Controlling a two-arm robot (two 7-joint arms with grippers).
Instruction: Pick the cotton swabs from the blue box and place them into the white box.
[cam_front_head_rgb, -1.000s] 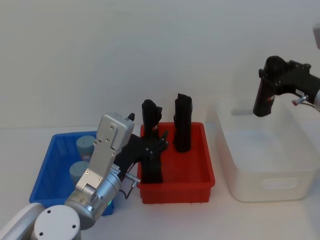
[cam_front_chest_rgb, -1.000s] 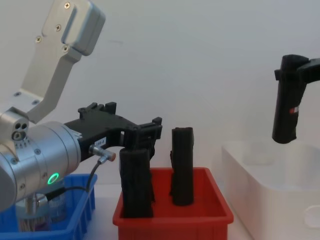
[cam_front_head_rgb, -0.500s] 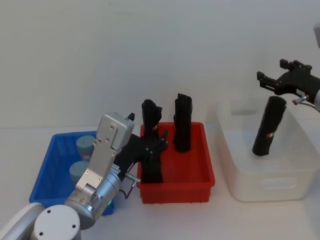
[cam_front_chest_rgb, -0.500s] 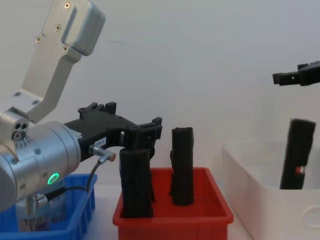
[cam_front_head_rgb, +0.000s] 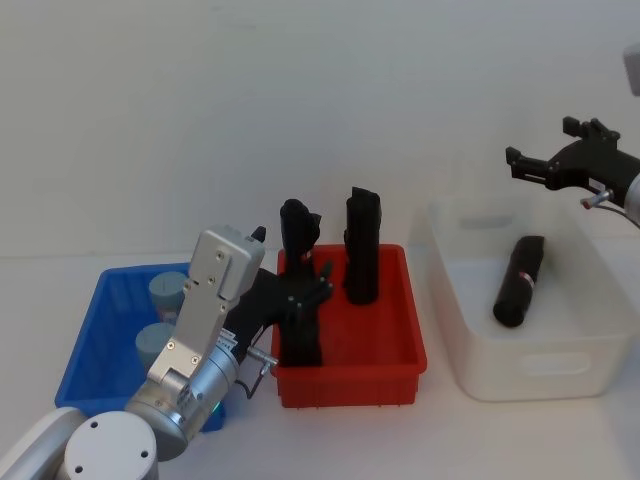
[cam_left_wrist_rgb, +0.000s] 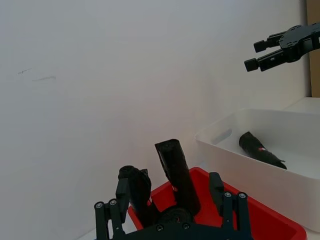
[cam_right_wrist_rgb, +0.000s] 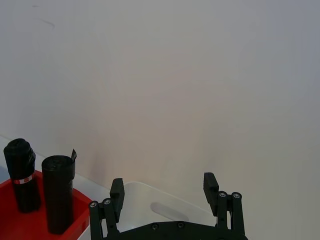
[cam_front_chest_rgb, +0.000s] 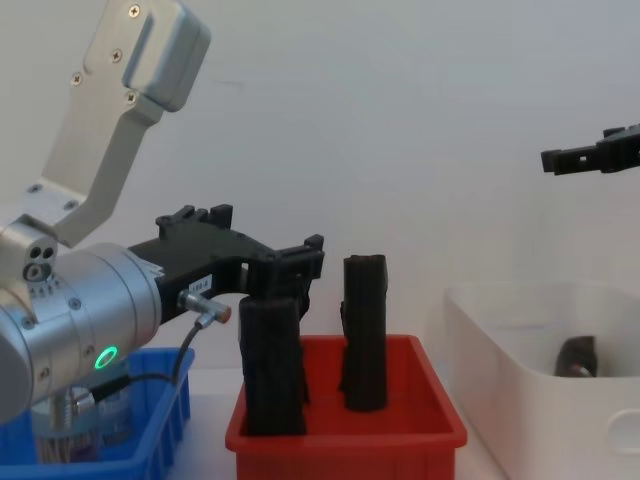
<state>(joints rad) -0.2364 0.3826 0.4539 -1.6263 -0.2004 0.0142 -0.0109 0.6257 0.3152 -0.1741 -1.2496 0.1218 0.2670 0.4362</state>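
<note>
Grey-lidded cotton swabs (cam_front_head_rgb: 167, 291) | in blue box (cam_front_head_rgb: 88, 335) | left of left pincer (cam_front_head_rgb: 305, 290)

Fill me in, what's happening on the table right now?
The right claw hangs open above the white box, where one black rolled bundle lies on its side. The left claw is open above the front black bundle standing in the red tray. Two cotton swab jars sit in the blue box, with neither claw on them.

The left gripper (cam_front_head_rgb: 300, 292) reaches forward and low, jaws apart. The right gripper (cam_front_head_rgb: 538, 142) is raised high, jaws wide.
</note>
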